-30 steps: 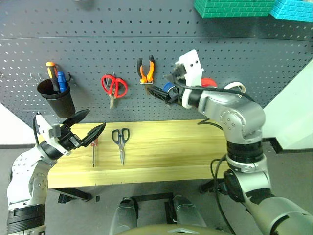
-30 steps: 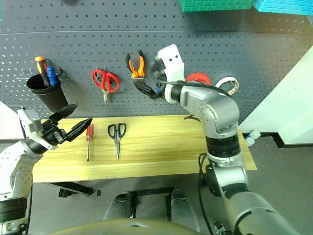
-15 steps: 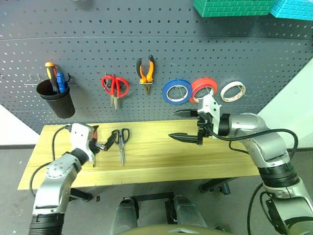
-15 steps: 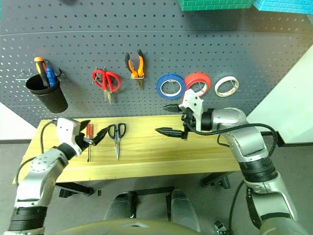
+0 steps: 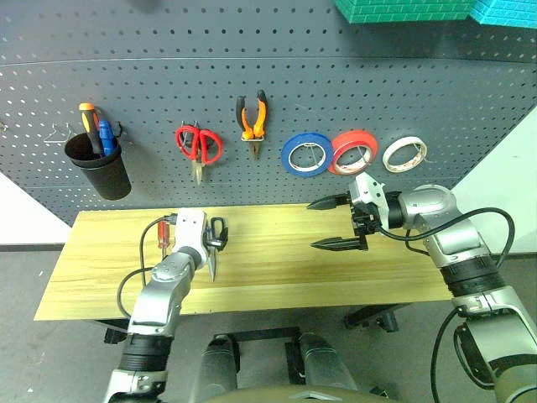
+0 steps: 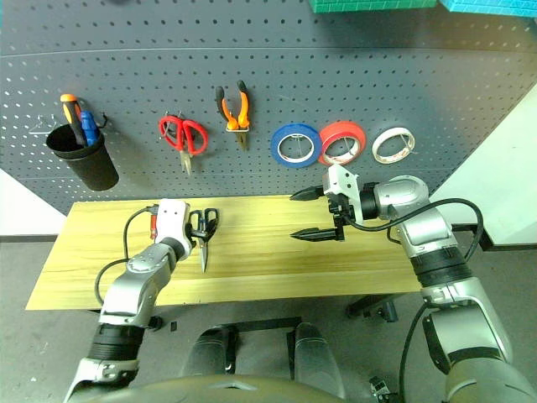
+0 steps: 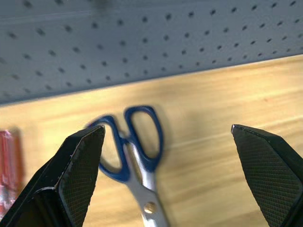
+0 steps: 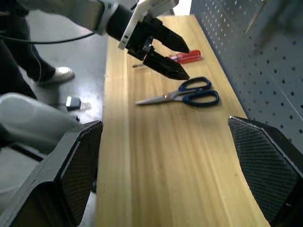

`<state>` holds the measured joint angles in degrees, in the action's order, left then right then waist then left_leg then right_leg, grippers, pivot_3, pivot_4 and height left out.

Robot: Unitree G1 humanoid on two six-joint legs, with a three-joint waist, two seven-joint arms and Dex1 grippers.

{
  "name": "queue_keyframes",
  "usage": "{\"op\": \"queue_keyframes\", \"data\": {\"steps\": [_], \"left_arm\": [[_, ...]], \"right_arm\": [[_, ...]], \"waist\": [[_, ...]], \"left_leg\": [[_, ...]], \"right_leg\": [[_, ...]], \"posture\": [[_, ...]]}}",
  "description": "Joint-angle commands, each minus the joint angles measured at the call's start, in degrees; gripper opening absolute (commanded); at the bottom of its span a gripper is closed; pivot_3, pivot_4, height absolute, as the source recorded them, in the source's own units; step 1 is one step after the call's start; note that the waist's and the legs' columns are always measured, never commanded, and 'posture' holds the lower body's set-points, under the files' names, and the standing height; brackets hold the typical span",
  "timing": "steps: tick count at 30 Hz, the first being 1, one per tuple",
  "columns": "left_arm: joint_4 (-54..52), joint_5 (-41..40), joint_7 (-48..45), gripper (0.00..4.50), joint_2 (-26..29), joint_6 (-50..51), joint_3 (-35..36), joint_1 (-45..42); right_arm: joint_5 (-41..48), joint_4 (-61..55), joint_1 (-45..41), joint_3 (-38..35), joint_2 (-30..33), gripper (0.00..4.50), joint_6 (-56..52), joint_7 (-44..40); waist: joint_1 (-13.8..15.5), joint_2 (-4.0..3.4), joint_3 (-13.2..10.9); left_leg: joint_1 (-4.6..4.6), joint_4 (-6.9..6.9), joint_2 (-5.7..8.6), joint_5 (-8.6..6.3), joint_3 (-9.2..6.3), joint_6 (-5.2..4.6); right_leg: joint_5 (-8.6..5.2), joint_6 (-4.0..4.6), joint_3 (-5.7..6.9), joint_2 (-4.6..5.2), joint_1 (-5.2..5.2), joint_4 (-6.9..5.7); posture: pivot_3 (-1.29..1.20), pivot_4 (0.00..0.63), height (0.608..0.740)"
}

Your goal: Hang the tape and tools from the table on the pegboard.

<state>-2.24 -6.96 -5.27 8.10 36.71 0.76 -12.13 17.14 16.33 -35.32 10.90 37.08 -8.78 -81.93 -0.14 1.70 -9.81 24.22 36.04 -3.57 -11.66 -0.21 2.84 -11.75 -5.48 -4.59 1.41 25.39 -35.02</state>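
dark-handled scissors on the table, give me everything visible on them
The scissors have dark blue-black loop handles, which look like plastic, and plain silver metal blades joined at a round pivot. They are closed and lie flat on the wooden table, handles toward the pegboard, blade tips toward the front edge. A red-handled screwdriver lies apart on their far side from the right gripper. The open left gripper hangs just over the handles; it does not touch them.

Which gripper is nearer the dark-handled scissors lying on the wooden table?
Left. The left gripper hovers open just above the dark-handled scissors; the right gripper hangs open over mid-table, well off to the side.
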Motion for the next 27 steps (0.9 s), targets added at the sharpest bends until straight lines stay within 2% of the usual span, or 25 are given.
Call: {"op": "queue_keyframes", "data": {"steps": [1,6,12,16,19,27], "left_arm": [[0.6,3.0,4.2,4.5,-0.9,5.1,-1.0,-1.7],[1.8,4.4,9.9,4.5,-3.3,13.4,1.9,-4.8],[1.6,3.2,10.3,4.5,-4.1,21.9,4.9,-7.6],[0.7,3.6,9.5,4.5,-3.5,24.7,4.8,-8.3],[0.9,3.5,10.1,4.5,-4.3,27.5,5.9,-9.1],[4.7,4.3,10.1,4.5,-3.5,27.4,6.5,-11.8]], "right_arm": [[-0.7,1.7,-2.6,-0.4,0.7,4.45,1.0,-2.0],[-2.6,5.0,-4.5,0.0,0.0,4.45,2.4,-2.8],[-4.5,7.6,-6.0,0.5,-1.3,4.45,4.9,-2.9],[-6.3,8.7,-6.2,0.9,-1.5,4.45,6.9,-2.3],[-5.4,7.5,-5.7,0.5,-2.0,4.45,4.5,-2.4],[-4.1,4.5,-4.1,-0.2,-3.5,4.45,0.3,-0.6]], "waist": [[0.0,-0.02,-0.2],[-0.4,0.01,-0.7],[-0.5,-0.09,-1.7],[-0.5,-0.07,-2.8],[-0.4,0.02,-3.9],[-0.5,-0.04,-6.1]], "left_leg": [[0.02,0.02,0.01,0.0,0.0,0.0],[0.02,-0.01,0.03,0.0,-0.04,0.0],[0.03,0.01,0.06,0.0,-0.07,0.0],[0.04,-0.02,0.07,0.0,-0.11,0.0],[0.07,0.01,0.07,0.0,-0.12,0.0],[0.18,-0.02,0.09,0.0,-0.17,0.0]], "right_leg": [[0.0,0.0,-0.01,0.01,0.0,0.0],[0.0,0.0,0.0,0.01,0.01,-0.05],[0.0,-0.02,0.0,0.01,0.01,-0.06],[-0.01,-0.03,0.01,0.0,0.02,-0.09],[-0.01,-0.04,0.01,0.01,0.03,-0.11],[0.01,0.0,0.01,0.03,0.09,-0.15]], "posture": [[0.11,0.181,0.74],[0.11,0.194,0.74],[0.11,0.217,0.74],[0.11,0.251,0.74],[0.11,0.273,0.74],[0.1,0.317,0.74]]}}
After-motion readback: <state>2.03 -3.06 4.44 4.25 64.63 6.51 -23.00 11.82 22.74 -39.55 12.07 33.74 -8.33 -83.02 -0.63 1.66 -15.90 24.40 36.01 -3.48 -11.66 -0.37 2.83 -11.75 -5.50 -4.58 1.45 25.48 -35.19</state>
